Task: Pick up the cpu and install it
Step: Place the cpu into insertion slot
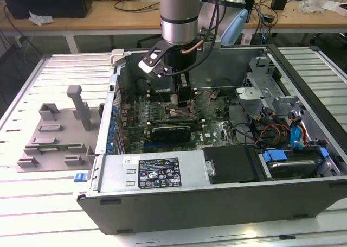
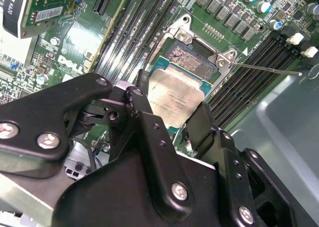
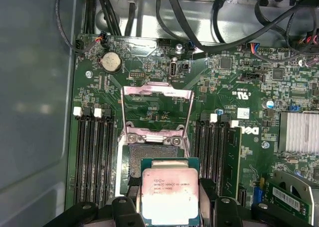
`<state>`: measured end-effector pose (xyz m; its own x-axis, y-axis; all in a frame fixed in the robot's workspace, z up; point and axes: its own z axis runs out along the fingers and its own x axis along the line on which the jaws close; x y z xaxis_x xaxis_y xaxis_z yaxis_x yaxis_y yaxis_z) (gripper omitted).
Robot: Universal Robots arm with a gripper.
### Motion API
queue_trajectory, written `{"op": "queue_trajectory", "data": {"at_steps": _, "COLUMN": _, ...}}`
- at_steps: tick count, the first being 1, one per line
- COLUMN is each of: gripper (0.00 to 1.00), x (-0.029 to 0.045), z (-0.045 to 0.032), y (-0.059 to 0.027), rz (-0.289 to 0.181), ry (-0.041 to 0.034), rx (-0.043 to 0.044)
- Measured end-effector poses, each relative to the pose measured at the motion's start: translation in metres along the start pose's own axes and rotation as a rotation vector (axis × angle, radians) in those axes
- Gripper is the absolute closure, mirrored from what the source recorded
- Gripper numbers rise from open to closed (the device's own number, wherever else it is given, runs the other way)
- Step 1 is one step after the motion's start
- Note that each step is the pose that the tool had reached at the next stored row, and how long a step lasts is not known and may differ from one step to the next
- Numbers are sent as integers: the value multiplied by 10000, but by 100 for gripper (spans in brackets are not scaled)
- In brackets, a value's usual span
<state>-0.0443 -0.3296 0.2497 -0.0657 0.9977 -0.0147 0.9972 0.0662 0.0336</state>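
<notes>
I have the end effector down inside the open computer case, which lies on its side on the slatted tabletop. In the exterior view it hangs over the green motherboard, at about 11 o'clock from the case's middle. It is clenched on the cpu: in the second wrist view I see the black fingers pressed against two opposite edges of the chip, its silvery top facing up.

The cpu sits off-centre over the socket and covers part of it, with the rest of the pin field bare beside the chip. I cannot tell whether it touches the socket. The metal load plate is swung up and open, and rows of memory slots run along both sides of the socket.

A grey plastic tray with upright blocks lies on the tabletop at 9 o'clock from the case in the exterior view, just beside its wall.
</notes>
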Motion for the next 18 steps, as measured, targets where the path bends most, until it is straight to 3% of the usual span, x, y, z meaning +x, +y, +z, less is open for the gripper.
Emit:
{"op": "queue_trajectory", "data": {"at_steps": 11, "gripper": 45, "x": 0, "z": 35, "y": -1, "rz": -1, "ry": -1, "rx": -2}}
{"op": "queue_trajectory", "data": {"at_steps": 14, "gripper": 45, "x": 1, "z": 62, "y": -2, "rz": 1, "ry": 11, "rx": -37}}
{"op": "queue_trajectory", "data": {"at_steps": 18, "gripper": 45, "x": 2, "z": 108, "y": -4, "rz": 6, "ry": 88, "rx": -59}}
